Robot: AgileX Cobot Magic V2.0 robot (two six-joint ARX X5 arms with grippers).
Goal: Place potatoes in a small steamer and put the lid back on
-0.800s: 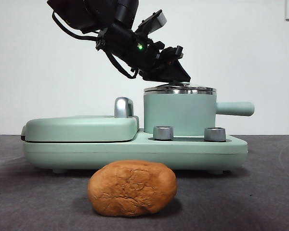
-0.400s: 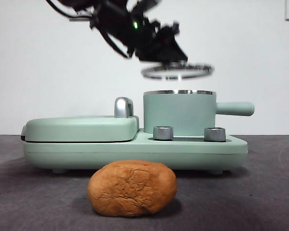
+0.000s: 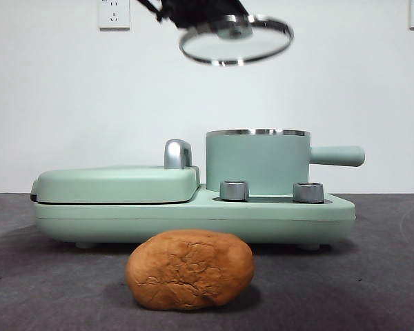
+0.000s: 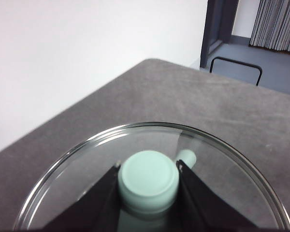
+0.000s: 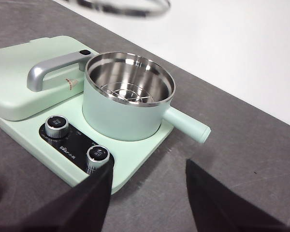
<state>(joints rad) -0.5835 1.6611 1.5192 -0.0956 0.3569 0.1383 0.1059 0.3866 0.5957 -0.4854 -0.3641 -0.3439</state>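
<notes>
The potato (image 3: 190,269), an orange-brown cracked lump, lies on the dark table in front of the appliance. The small mint-green steamer (image 3: 257,164) stands uncovered on the appliance's right side, its handle pointing right. The right wrist view shows the steamer (image 5: 121,113) with only a steel rack inside. My left gripper (image 4: 148,169) is shut on the mint-green knob of the glass lid (image 4: 77,169). It holds the lid (image 3: 236,40) tilted, high above the steamer and slightly left. My right gripper (image 5: 147,171) is open and empty, above the table near the steamer's handle side.
The mint-green appliance base (image 3: 193,210) carries a flat griddle cover (image 3: 117,183) with a steel handle (image 3: 177,153) on the left. Two steel knobs (image 3: 234,190) (image 3: 308,192) sit on its front. A white wall stands behind.
My left gripper has lifted the lid off the steamer and carried it up and slightly left, to the picture's top. The potato and steamer have not moved.
</notes>
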